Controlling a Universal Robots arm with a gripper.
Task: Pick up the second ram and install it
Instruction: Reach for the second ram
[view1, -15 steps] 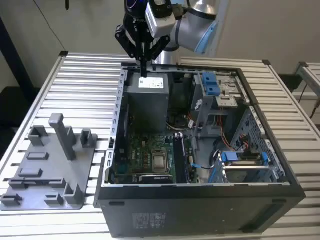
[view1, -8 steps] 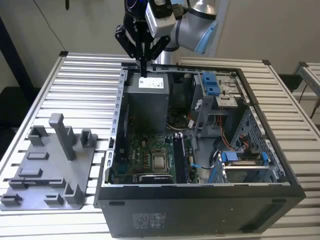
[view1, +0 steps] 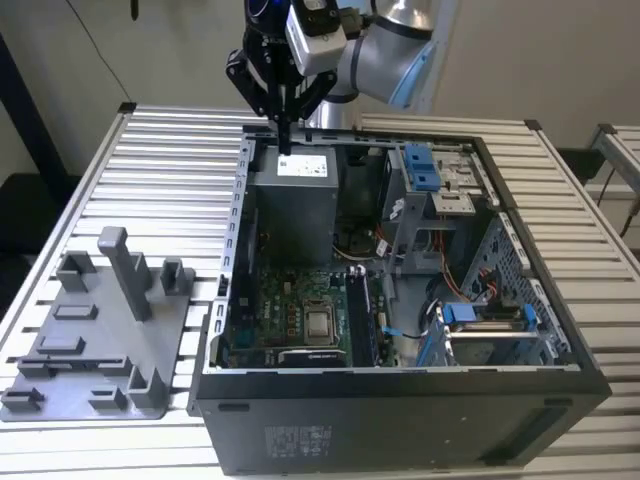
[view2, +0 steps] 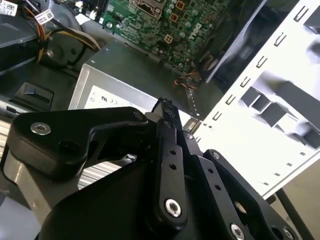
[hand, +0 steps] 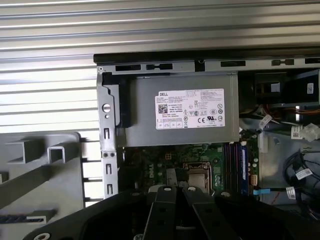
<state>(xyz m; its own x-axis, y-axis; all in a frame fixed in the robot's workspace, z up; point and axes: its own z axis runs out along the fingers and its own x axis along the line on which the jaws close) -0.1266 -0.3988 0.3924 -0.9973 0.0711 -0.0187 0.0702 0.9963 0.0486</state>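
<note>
My gripper (view1: 285, 148) hangs fingers-down over the back edge of the open computer case (view1: 400, 400), just above the grey power-supply box (view1: 293, 205). Both wrist views show the black fingers (view2: 166, 112) pressed together with nothing between them, gripper (hand: 178, 189) shut. The power-supply box (hand: 185, 110) with its pale label lies straight below. The second ram stands in the long holder of the grey tray. The memory slots (hand: 235, 167) run beside the processor socket (view1: 320, 323) on the green motherboard (view1: 285, 310), with a dark stick standing in them.
A grey plastic fixture tray (view1: 90, 350) with upright posts sits on the slatted table (view1: 170, 170) at the exterior view's left of the case. Inside the case are blue drive brackets (view1: 422, 165), loose cables (view1: 440, 300) and a blue-handled drive cage (view1: 485, 315).
</note>
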